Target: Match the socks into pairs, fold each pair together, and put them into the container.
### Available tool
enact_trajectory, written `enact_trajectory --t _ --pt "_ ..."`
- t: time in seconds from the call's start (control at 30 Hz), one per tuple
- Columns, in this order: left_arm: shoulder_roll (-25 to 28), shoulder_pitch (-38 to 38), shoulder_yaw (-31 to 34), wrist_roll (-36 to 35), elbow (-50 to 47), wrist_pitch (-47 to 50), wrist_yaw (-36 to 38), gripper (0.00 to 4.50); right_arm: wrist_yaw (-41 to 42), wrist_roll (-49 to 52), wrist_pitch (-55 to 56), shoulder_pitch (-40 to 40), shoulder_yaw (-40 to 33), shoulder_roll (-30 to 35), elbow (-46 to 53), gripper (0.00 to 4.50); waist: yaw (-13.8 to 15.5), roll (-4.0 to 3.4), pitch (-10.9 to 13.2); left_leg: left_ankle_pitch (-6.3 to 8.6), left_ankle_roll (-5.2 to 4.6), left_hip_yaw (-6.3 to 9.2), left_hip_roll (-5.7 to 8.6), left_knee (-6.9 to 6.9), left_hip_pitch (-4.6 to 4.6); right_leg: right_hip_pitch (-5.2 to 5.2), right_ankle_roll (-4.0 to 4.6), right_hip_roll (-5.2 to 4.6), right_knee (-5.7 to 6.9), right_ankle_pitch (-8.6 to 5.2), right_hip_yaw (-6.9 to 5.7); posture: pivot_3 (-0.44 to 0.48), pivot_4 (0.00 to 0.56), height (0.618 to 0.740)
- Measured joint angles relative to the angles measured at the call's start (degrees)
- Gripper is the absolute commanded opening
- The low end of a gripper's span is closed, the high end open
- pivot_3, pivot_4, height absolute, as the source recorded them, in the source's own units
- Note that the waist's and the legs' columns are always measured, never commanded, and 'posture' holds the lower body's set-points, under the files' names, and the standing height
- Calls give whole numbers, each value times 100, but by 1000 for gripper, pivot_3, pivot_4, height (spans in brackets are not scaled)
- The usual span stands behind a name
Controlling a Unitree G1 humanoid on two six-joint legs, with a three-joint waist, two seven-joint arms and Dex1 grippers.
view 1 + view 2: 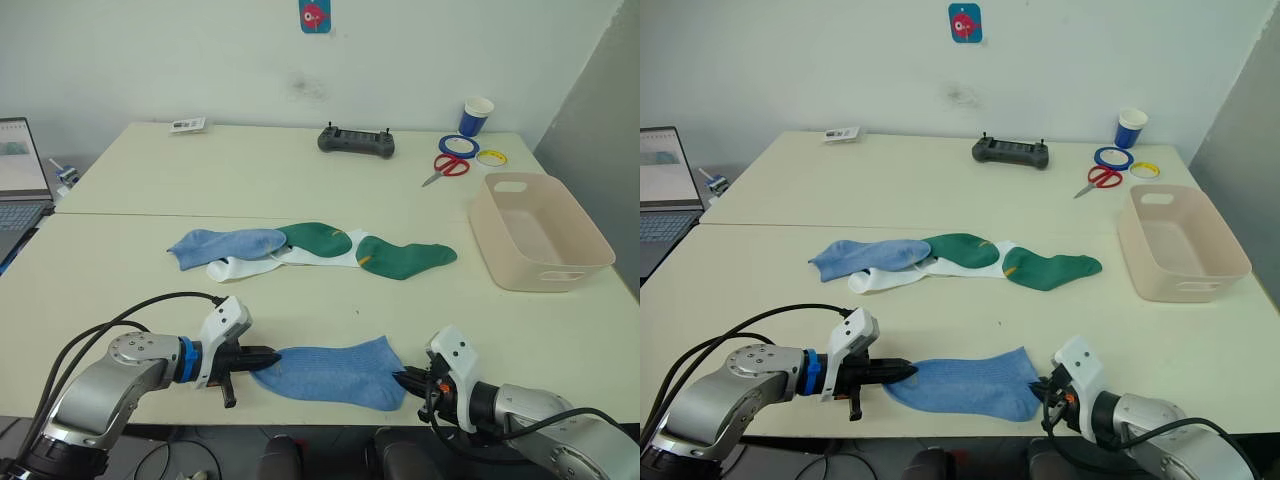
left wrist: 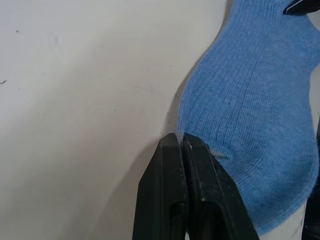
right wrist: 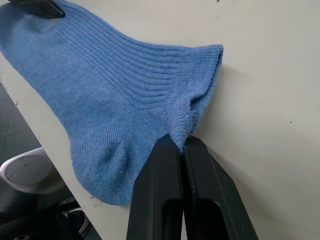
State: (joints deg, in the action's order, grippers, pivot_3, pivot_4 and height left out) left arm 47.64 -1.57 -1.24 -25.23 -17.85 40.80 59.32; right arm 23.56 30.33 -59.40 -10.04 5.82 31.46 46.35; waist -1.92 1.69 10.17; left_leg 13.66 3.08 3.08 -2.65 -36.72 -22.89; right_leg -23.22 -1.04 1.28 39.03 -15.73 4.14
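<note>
Cream desk holds 1 light blue sock flat at its near edge. Left gripper is clenched on the sock's toe end; right gripper is clenched on its cuff end, fabric bunched between the fingers. Mid-desk lies a heap of socks: blue, white, 2 green. By the right edge stands the beige container, empty.
</note>
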Motion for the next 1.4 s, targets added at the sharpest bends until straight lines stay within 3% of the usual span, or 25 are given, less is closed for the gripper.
enact_trajectory --t 0.07,0.17,0.37,0.53,0.63,0.67,0.83,1.03,1.4 --pt "65 8 -35 15 -46 -13 -1 0 -35 16 -33 22 -3 -39 -2 17 0 0 0 0 0 0 0 1 1 0 1 0 0 -1 1 0 150 740" --pt "66 31 -50 42 -75 -53 -59 202 -118 5 -86 56 -7 -49 -36 695 0 0 0 0 0 -1 0 2 0 0 1 0 -2 -1 1 0 150 740" --pt "66 53 -41 36 -48 -241 -24 1842 -59 12 -20 88 -13 53 -42 2775 0 -1 0 0 0 -2 1 2 3 0 1 -3 -2 -1 1 0 150 740" --pt "113 335 463 -37 24 -353 -106 3396 142 0 210 -24 -215 417 5 4494 -2 -2 1 0 1 -4 0 4 2 -2 2 -4 -4 -1 1 0 150 740" --pt "169 456 879 -37 210 -450 -151 4338 277 -7 480 49 -497 616 22 4500 -2 -3 3 0 1 -3 0 4 2 -3 2 -4 -4 -1 -1 0 150 740" --pt "169 463 1004 -33 290 -509 -193 4465 346 -7 557 139 -525 692 26 4500 -4 -4 5 0 1 -4 0 4 2 -4 2 -5 -4 -1 0 0 150 740" --pt "174 516 1623 68 708 -888 -440 4465 738 4 1033 1246 -613 854 -91 4500 -31 -6 8 1 1 -10 -1 7 2 -7 2 -6 -5 -1 0 0 150 740" --pt "-86 933 1851 181 787 -1262 -737 4465 1277 64 1483 2916 -392 700 -612 4500 -41 -5 11 0 1 -11 -2 24 1 -10 0 -7 -9 0 -4 0 150 740" --pt "-203 987 1971 171 676 -1368 -1050 4465 1636 186 1508 3490 59 541 -860 4500 6 -5 11 0 0 -5 -3 45 4 -12 -15 -7 -8 3 -11 0 150 740"
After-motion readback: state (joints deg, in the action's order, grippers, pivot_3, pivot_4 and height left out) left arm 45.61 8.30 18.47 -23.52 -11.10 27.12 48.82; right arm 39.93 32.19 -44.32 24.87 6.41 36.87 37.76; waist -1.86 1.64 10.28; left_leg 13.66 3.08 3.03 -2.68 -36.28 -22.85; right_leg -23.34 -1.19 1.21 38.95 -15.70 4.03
